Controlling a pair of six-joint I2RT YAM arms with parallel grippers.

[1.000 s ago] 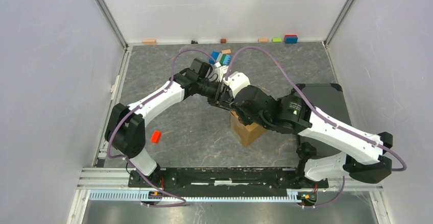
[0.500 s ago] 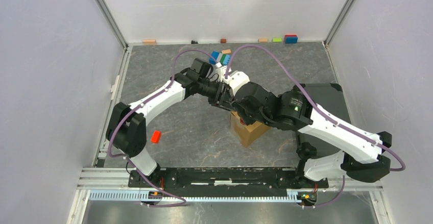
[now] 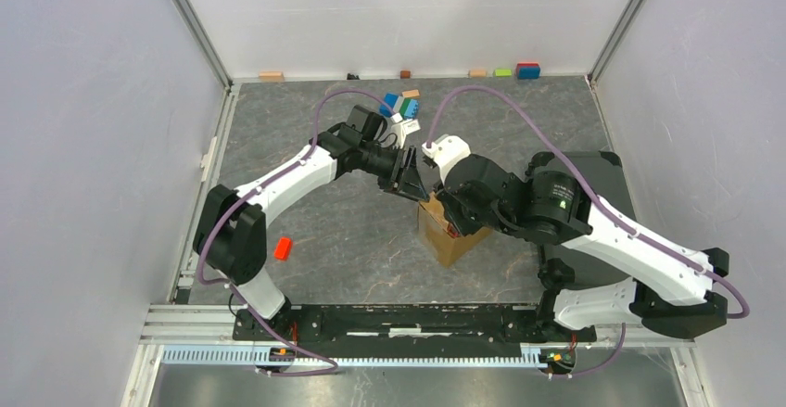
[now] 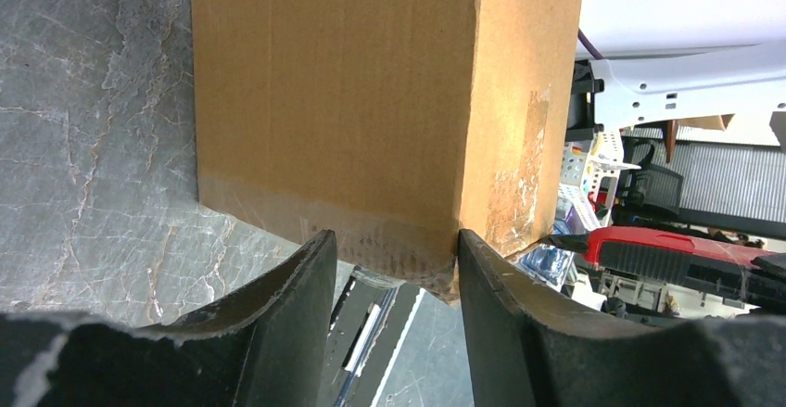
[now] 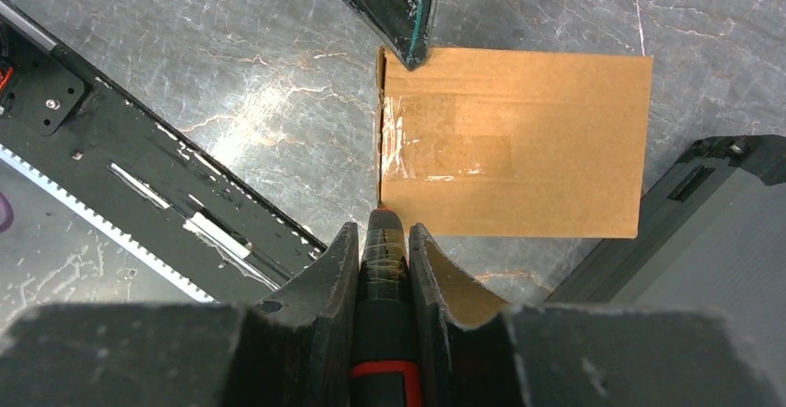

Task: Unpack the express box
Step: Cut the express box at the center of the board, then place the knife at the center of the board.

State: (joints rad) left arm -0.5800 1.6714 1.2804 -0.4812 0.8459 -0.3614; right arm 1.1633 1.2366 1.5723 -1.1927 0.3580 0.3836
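Observation:
The express box (image 3: 451,240) is a brown carton standing mid-table with its taped flaps closed (image 5: 519,138). My left gripper (image 3: 414,187) reaches it from the far left. Its jaws stand apart, and the tips (image 4: 394,240) rest against the box's taped corner edge (image 4: 352,101). One left fingertip (image 5: 408,27) touches the carton's corner in the right wrist view. My right gripper (image 5: 382,235) is shut on a black cutter with a red band (image 5: 382,277). The cutter's tip meets the box's near corner at the tape seam. In the top view the right wrist hides most of the cutter.
A flat black tray (image 3: 602,180) lies just right of the box (image 5: 704,231). A red block (image 3: 283,248) sits near the left arm's base. A blue-green block cluster (image 3: 400,106) is behind the left gripper, and small blocks (image 3: 528,70) line the back wall. The black base rail (image 5: 158,194) runs along the near edge.
The right arm has shifted right and drawn its wrist away from the left gripper, still holding the cutter. The left arm and the box have not moved.

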